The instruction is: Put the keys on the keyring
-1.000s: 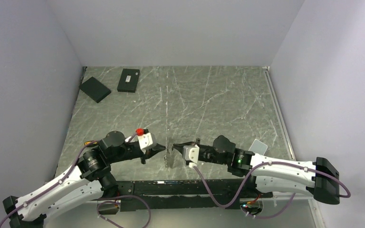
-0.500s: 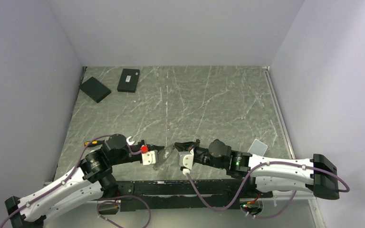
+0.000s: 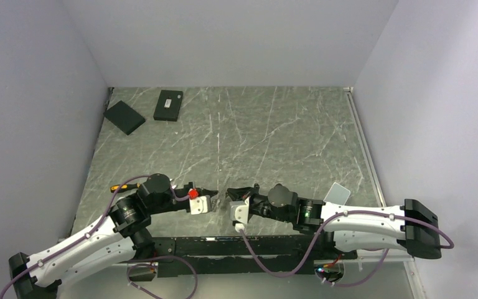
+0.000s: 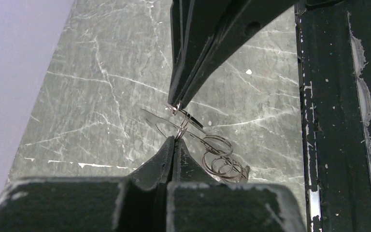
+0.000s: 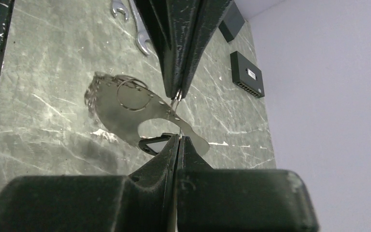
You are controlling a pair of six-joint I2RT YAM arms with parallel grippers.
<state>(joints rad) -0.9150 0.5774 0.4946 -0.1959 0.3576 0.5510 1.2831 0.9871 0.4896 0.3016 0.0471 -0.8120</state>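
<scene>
Your left hand (image 4: 174, 141) and right hand (image 5: 178, 138) are both pinched shut, tip to tip, on thin wire, apparently the keyring (image 4: 181, 128); flat silvery keys (image 5: 121, 108) hang from it.

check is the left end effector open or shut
Shut: the left end effector shows fingers pressed together with no gap in its wrist view, tips pinching a thin wire ring.

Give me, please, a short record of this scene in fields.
left tool: shut, pinching the keyring
right tool: shut, pinching the same ring from the opposite side
key: flat, hanging at the ring, lifted off the table
wrenches: lying on the table
black boxes: far left corner
</scene>
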